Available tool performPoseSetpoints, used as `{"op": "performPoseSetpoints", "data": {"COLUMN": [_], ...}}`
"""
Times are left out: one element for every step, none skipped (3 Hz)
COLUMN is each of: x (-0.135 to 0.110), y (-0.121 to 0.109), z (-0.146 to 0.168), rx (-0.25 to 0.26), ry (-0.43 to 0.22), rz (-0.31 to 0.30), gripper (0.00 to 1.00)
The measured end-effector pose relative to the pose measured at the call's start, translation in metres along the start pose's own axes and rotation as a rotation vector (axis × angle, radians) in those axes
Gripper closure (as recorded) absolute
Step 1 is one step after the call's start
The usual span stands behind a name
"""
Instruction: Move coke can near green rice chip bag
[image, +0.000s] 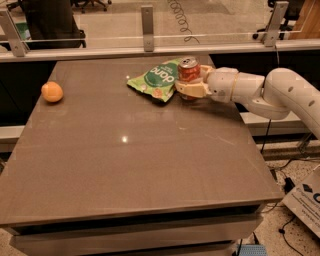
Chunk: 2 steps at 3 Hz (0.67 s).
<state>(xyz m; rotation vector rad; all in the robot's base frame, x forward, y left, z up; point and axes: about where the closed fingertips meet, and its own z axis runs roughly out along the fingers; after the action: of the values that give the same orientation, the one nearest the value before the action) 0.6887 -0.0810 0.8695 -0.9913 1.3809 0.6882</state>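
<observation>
The coke can (189, 69), red-orange with a silver top, stands upright at the far right of the table, right against the right edge of the green rice chip bag (154, 80). The bag lies flat, with white lettering on a dark green oval. My gripper (190, 80) reaches in from the right and is shut on the coke can. One cream finger (187, 89) lies across the can's front and lower part, the other is behind it. The can's base is hidden by the near finger, so I cannot tell whether it rests on the table.
A round orange fruit (52, 92) sits near the table's left edge. The brown table (130, 165) has a glass rail with metal posts (147, 22) behind its far edge. My white arm (280, 92) hangs past the table's right edge.
</observation>
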Motion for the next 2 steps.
{"op": "performPoseSetpoints", "data": {"x": [0.0091, 0.0069], "y": [-0.0058, -0.0062], "z": [0.0044, 0.0042], "rx": [0.004, 0.004], "ry": [0.018, 0.018], "rz": [0.006, 0.006], "gripper": [0.82, 0.6]}}
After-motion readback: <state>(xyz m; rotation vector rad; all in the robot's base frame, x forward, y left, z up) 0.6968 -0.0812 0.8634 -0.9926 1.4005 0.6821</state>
